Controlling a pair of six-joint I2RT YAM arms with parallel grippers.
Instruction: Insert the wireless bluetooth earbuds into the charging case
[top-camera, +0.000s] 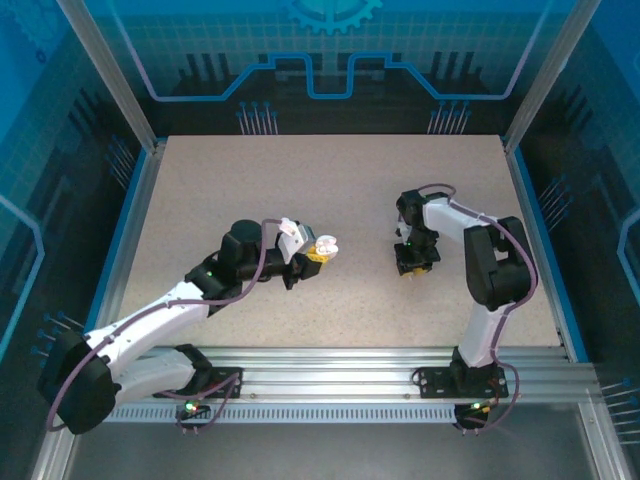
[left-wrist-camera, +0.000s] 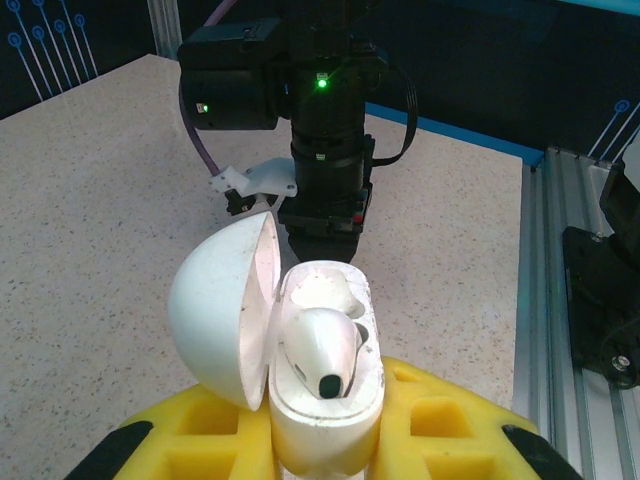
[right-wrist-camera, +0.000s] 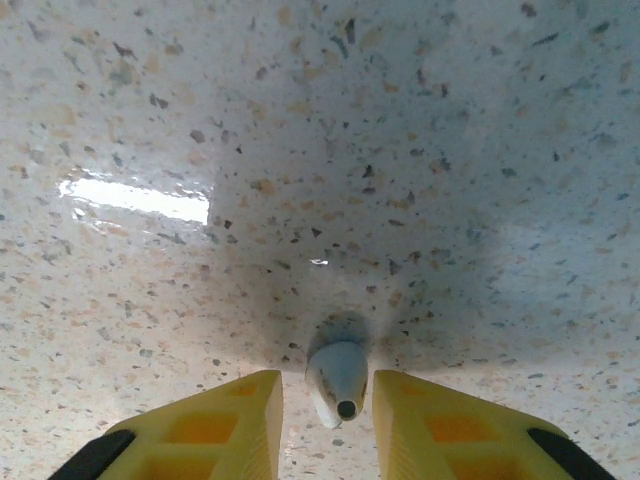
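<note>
My left gripper (top-camera: 316, 252) is shut on the white charging case (left-wrist-camera: 325, 410) and holds it above the table. The case's domed lid (left-wrist-camera: 222, 310) is swung open to the left. One white earbud (left-wrist-camera: 322, 350) lies in the case's tray, its dark tip toward the camera, and the slot behind it looks empty. My right gripper (right-wrist-camera: 328, 415) is down at the tabletop. Its yellow fingers (right-wrist-camera: 230, 425) stand on either side of a second white earbud (right-wrist-camera: 337, 378) that lies on the table. A narrow gap shows on each side of this earbud, so the right gripper is open.
The speckled beige tabletop (top-camera: 330, 180) is bounded by blue walls and a metal rail (top-camera: 350, 365) along the near edge. In the left wrist view the right arm (left-wrist-camera: 325, 150) stands upright just beyond the held case.
</note>
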